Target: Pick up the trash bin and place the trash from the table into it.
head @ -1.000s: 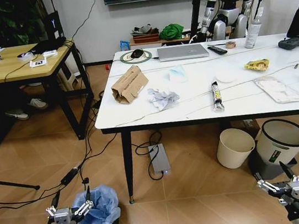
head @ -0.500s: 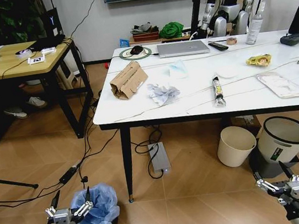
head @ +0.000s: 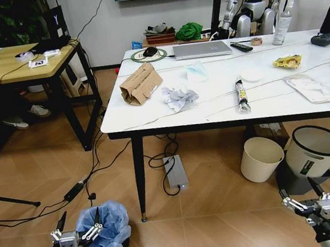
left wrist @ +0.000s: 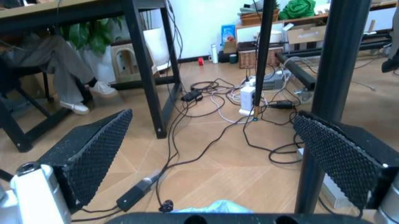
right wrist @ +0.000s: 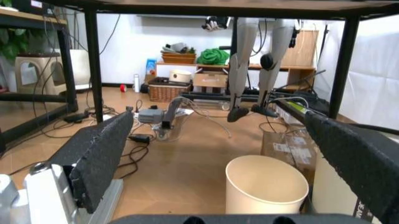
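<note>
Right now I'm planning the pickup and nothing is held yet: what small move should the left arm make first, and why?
Probably lower the left gripper toward the trash bin and close on its rim. The gripper hangs open just beside the blue bag, the bin stands on the floor, and the trash lies untouched on the table. The right gripper hangs open, low on the far side.

left gripper [head: 76,233] low, jaws spread, right gripper [head: 305,202] likewise
</note>
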